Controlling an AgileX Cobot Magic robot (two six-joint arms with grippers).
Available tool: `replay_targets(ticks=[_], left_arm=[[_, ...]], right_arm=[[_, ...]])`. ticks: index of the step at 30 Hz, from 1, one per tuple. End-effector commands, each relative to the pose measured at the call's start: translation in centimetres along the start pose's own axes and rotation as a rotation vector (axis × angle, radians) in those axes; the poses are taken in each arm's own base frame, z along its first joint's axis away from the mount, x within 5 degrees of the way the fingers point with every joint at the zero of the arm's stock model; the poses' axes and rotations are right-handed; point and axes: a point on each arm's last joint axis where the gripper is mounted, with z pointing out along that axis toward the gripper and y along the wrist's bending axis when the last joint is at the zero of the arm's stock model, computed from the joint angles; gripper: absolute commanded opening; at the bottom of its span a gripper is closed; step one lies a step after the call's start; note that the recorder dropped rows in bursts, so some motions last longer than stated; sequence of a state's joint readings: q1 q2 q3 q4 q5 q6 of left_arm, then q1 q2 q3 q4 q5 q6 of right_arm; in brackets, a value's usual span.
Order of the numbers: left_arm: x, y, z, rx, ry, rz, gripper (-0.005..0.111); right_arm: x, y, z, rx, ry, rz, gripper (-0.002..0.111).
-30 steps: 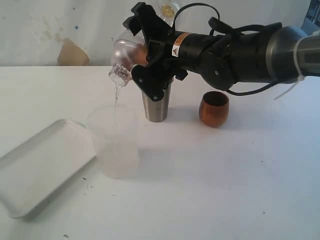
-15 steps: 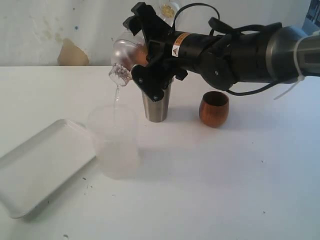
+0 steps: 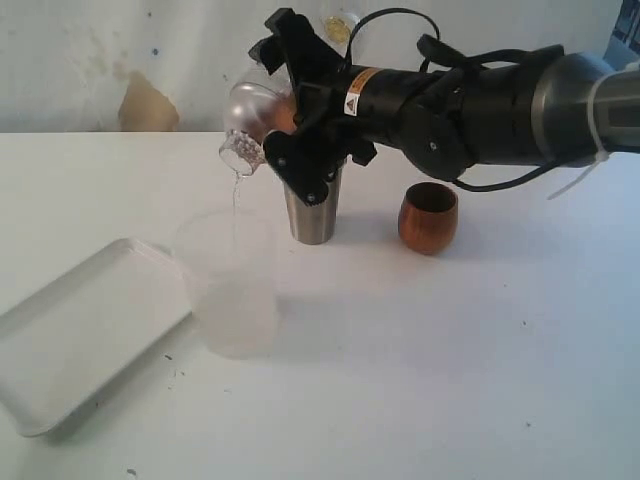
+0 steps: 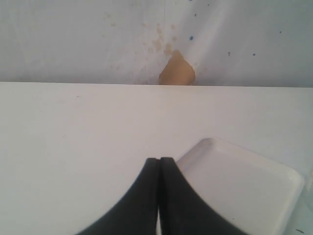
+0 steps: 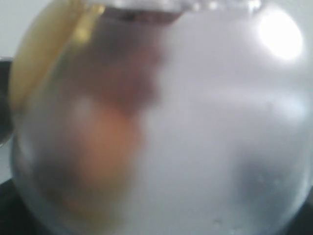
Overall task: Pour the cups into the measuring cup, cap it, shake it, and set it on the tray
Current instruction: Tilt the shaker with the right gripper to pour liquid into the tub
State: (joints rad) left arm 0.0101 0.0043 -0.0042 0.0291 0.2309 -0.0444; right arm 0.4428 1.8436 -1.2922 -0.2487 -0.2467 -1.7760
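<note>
Your right gripper [image 3: 275, 105] has its jaws spread wide and clamped on a frosted rounded translucent cup [image 3: 245, 115], tipped mouth-down above the tall clear plastic measuring cup [image 3: 228, 285]. A thin stream of water [image 3: 236, 195] runs from its lip into the measuring cup, which stands on the white table [image 3: 420, 370] just beside the flat white rectangular tray [image 3: 85, 330]. Your left gripper [image 4: 159, 164] is pressed together on nothing, hovering well above the table.

To finish this pour well, I would hold the lip directly over the middle of the measuring cup's mouth and not let it wander toward the near wall. The stream looks slender, so deepen the tilt slowly; a sudden roll could send water past the rim. Wait for the last drips before you level the cup, and lift clear without brushing the measuring cup, which looks light enough to slide or tip.

Counting what is on view:
- One measuring cup.
- One frosted cup, in your right gripper.
- One tapered brushed-steel tumbler [image 3: 312, 215], upright behind the measuring cup and partly hidden by the arm.
- One short rounded reddish-brown wooden cup [image 3: 428, 217], upright, apart from the tumbler.
- One tray, bare.
- No cap that I can find in any view.

The right wrist view shows only the frosted cup's blurred wall.
</note>
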Motion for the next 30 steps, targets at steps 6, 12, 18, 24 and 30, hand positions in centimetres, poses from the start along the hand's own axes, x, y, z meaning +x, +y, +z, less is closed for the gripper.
replay_targets(ticks=[6,12,18,24,30], left_arm=[[0.1,0.0,0.0,0.001,0.002,-0.010,0.000],[0.1,0.0,0.0,0.001,0.002,-0.010,0.000],[0.1,0.0,0.0,0.001,0.002,-0.010,0.000],[0.1,0.0,0.0,0.001,0.002,-0.010,0.000],[0.1,0.0,0.0,0.001,0.002,-0.010,0.000]], right_arm=[[0.7,-1.5,-0.3,0.103,0.030,-0.054,0.000],[0.8,-2.0,-0.4,0.154,0.046,-0.107,0.000],[0.7,-2.0,-0.4,0.155,0.040,-0.149,0.000],[0.7,-2.0,-0.4,0.154,0.045,-0.237,0.000],[0.3,-2.2,-0.4,0.180,0.014,-0.354,0.000]])
